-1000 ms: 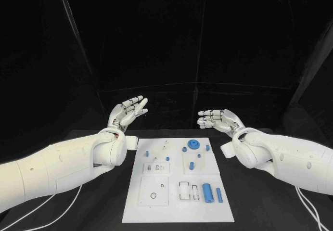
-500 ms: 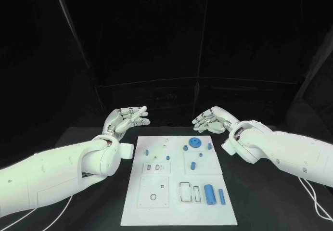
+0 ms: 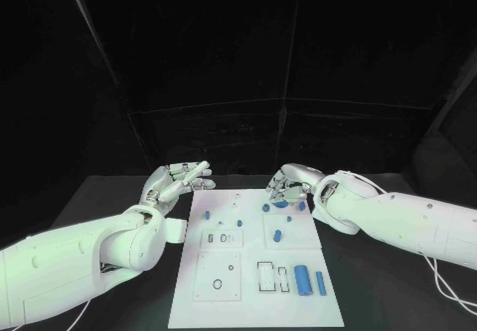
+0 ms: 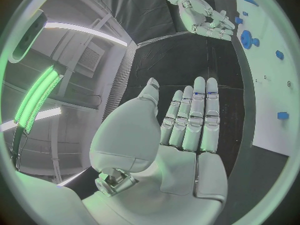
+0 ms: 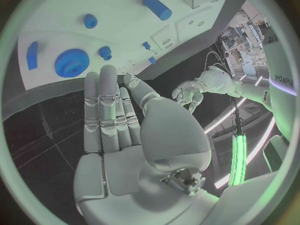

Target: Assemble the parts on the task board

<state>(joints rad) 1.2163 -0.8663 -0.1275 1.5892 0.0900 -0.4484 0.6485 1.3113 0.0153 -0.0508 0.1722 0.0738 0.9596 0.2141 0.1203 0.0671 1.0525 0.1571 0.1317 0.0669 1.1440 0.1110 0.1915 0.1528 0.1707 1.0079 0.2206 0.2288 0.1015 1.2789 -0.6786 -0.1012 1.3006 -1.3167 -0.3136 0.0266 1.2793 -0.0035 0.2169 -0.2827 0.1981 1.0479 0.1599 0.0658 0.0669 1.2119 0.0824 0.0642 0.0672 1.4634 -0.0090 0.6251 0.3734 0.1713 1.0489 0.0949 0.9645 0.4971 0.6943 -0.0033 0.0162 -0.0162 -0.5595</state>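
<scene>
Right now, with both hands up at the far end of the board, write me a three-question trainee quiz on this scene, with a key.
1. True or false: the right hand is holding the blue gear.
2. Multiple choice: the large blue cylinder lies at which part of the task board? A) the far left corner B) the near right part C) off the board, on the black table
3. Fill in: the left hand hovers beside the board's far ____ corner, fingers spread.

Key
1. False: it holds nothing; its fingers hover apart just above the gear at the board's far end.
2. B
3. left
</scene>
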